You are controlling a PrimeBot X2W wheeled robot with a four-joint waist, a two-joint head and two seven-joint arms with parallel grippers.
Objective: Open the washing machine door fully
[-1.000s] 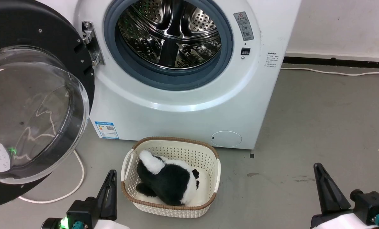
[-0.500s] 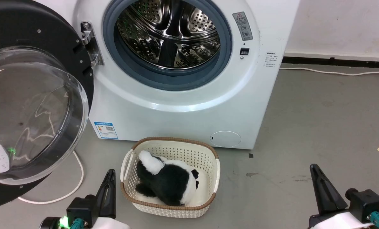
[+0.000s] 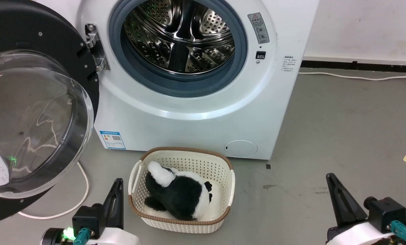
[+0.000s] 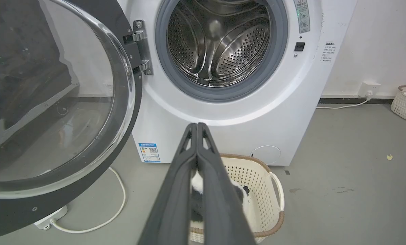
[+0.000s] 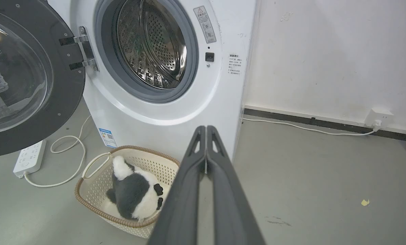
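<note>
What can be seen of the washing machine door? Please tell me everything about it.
The washing machine door is a large round door: a glossy black ring frame with small screws around a bulging clear window, like a bowl, that reflects the room. It stands swung wide open at the left of the washing machine, held by a metal hinge at the drum opening's left edge. The left gripper and the right gripper do not touch it.
</note>
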